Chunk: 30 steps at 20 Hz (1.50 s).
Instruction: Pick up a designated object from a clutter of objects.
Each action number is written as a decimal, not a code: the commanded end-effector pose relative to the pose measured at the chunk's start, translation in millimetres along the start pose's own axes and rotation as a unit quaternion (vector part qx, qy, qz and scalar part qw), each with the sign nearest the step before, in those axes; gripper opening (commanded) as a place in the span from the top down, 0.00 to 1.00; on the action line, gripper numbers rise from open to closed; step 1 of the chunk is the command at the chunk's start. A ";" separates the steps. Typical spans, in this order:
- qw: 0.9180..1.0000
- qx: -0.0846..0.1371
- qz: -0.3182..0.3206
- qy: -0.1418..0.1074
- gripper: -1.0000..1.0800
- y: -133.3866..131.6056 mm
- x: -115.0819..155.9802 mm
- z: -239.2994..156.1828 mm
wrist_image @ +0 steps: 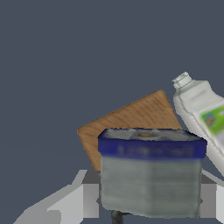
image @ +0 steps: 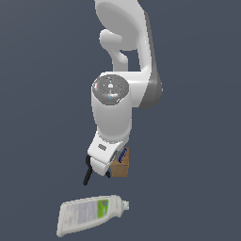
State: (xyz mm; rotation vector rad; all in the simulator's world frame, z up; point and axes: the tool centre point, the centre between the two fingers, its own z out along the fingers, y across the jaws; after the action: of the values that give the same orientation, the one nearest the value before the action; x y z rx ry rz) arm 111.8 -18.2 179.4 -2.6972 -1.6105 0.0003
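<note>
The small grey item with a dark blue band fills the gap between my two grey fingers in the wrist view, and both fingers press on its sides. In the exterior view the item shows as a blue-grey sliver beside my gripper, just above the tan wooden cube. The cube lies right behind the item in the wrist view. The white bottle with a green label lies on its side nearer the camera and also shows in the wrist view.
A black clamp stands at the exterior view's left of my hand, partly hidden by it. The ground is plain dark grey all around.
</note>
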 end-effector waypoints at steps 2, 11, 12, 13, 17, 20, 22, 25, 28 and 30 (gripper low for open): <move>1.000 0.000 0.000 0.000 1.00 -0.2 0.2 -0.3; 1.000 0.000 0.000 0.000 1.00 -16.7 4.6 -21.5; 1.000 0.000 0.000 0.000 1.00 -20.2 5.6 -26.2; 1.000 0.000 0.000 0.000 1.00 -24.2 6.6 -31.3; 1.000 0.000 0.000 -0.001 1.00 -43.9 12.2 -56.9; 1.000 -0.001 0.000 -0.001 1.00 -63.0 17.6 -81.9; 1.000 -0.001 0.000 -0.001 1.00 -77.2 21.6 -100.9; 1.000 -0.001 0.000 -0.001 1.00 -99.0 28.0 -130.0; 1.000 -0.001 0.000 -0.001 1.00 -119.6 34.4 -158.0; 1.000 -0.001 0.000 -0.001 1.00 -132.0 38.3 -175.1</move>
State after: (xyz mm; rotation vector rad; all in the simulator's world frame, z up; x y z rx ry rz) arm 21.5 71.1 341.3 -2.6982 -1.6135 0.0012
